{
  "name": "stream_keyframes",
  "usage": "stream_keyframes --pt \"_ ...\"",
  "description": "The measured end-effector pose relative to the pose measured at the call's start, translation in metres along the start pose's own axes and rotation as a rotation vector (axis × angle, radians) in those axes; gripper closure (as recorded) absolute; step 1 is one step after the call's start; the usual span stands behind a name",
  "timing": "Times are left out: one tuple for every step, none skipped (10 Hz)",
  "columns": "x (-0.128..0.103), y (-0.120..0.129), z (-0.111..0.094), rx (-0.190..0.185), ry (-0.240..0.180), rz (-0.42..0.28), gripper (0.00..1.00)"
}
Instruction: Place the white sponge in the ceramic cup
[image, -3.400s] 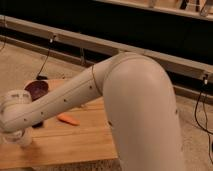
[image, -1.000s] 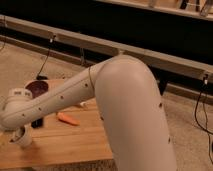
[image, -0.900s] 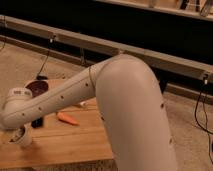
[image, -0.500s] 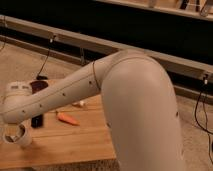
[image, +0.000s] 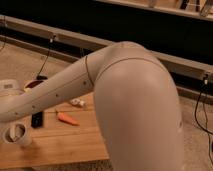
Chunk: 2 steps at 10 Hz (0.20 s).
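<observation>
The ceramic cup (image: 17, 134) is a white round mug standing upright near the left end of the wooden table (image: 65, 142). My big white arm (image: 130, 100) reaches from the right across the table, and its forearm (image: 50, 95) ends at the left edge just above the cup. My gripper is out of view past that left edge. The white sponge shows inside the cup.
An orange carrot-like piece (image: 67, 118) lies mid-table, with a lumpy whitish object (image: 77, 103) behind it. A small dark block (image: 37, 119) sits right of the cup. A dark bowl (image: 33, 84) peeks out behind the forearm. Cables and a rail run along the back.
The forearm has lifted a little and shifted left, so more of the cup shows below it. The things on the table have not moved.
</observation>
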Motion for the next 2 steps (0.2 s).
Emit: stream_keyframes --pt "0.0013 -0.0073 -0.0017 0.03 0.011 0.024 0.2" --pt "0.002 -0.0126 -0.0033 0.055 0.021 0.044 0.2"
